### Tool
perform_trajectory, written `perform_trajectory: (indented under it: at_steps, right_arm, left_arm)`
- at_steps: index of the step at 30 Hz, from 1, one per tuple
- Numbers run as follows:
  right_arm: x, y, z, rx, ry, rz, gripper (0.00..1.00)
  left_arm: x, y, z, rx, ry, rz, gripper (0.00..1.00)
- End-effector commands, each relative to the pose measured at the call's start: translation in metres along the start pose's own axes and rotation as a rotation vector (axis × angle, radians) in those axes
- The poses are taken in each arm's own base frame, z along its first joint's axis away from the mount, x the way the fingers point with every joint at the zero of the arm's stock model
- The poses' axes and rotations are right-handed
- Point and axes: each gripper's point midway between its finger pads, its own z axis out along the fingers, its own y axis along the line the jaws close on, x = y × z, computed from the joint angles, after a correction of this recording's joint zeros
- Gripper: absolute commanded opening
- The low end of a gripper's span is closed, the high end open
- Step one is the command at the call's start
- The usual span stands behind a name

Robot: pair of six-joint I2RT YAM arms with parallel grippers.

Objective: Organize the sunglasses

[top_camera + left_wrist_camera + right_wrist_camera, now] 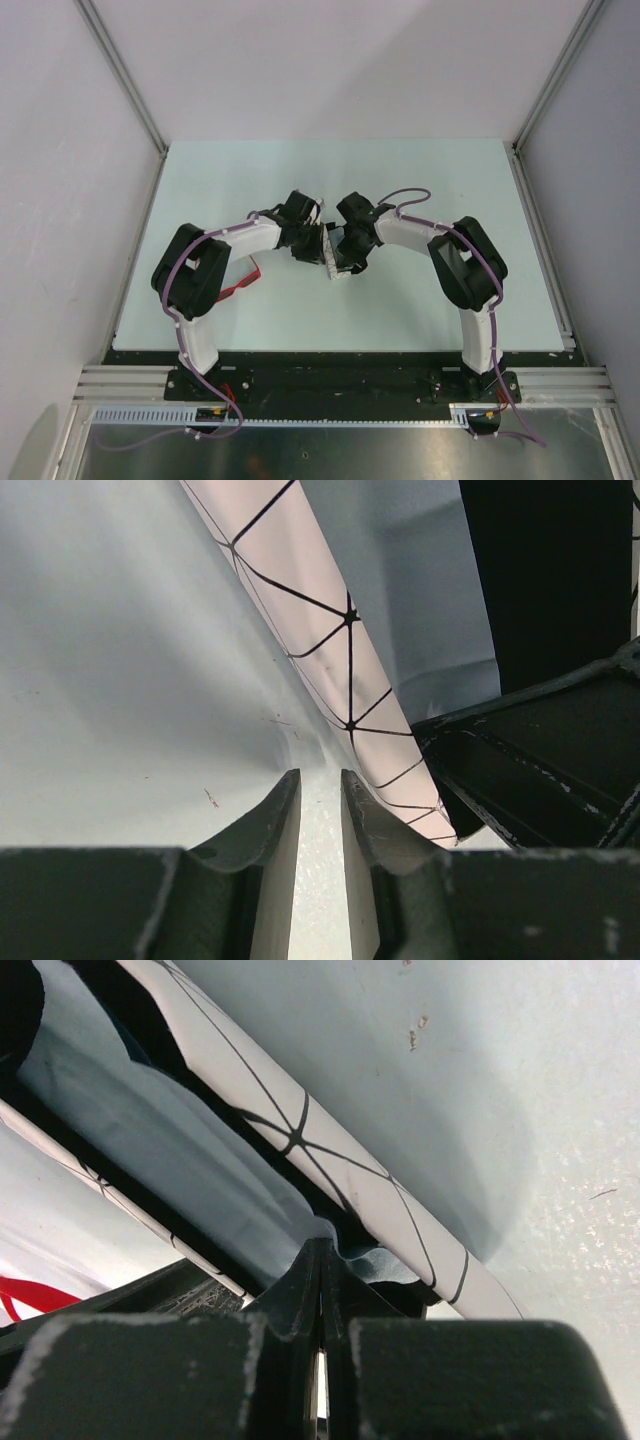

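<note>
The case (300, 1130) is white, crossed by thin black geometric lines. The cloth (150, 1140) is pale blue, the sunglasses (30, 1295) bright red.

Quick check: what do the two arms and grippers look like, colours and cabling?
The left arm and right arm have white links with bulky black joint housings; a purple cable runs along each. The left gripper and right gripper are matte black, scuffed pale at the edges.
</note>
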Motion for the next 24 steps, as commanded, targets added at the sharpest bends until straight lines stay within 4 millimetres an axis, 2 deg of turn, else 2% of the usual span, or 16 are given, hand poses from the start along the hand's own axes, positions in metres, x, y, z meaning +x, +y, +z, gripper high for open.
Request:
perform_trajectory:
  at_steps: [1,5,11,15,17,20,22,24]
  right_arm:
    - [-0.006,0.000,0.004,0.000,-0.025,-0.045,0.00]
    - [-0.014,0.015,-0.013,-0.048,-0.077,-0.073,0.03]
    - [-0.038,0.038,-0.047,-0.085,-0.201,-0.121,0.14]
    - [-0.055,0.051,-0.074,-0.098,-0.305,-0.177,0.28]
    - [-0.061,0.058,-0.085,-0.116,-0.342,-0.196,0.29]
    - [-0.076,0.057,-0.102,-0.099,-0.414,-0.255,0.35]
    - [-0.084,0.049,-0.111,-0.069,-0.445,-0.327,0.42]
    - [-0.092,0.040,-0.110,-0.047,-0.452,-0.367,0.48]
  left_arm:
    - [-0.011,-0.010,-0.013,0.034,-0.051,0.000,0.28]
    - [-0.012,-0.010,-0.014,0.034,-0.055,0.000,0.28]
    - [-0.014,-0.008,-0.018,0.017,-0.071,0.001,0.29]
    - [-0.017,-0.003,-0.021,-0.015,-0.095,0.000,0.31]
    - [-0.021,-0.002,-0.025,-0.023,-0.114,0.000,0.32]
    - [-0.024,0.000,-0.030,-0.041,-0.136,0.003,0.40]
    - [-0.027,0.000,-0.036,-0.043,-0.153,0.011,0.50]
    - [-0.031,-0.003,-0.039,-0.034,-0.167,0.011,0.60]
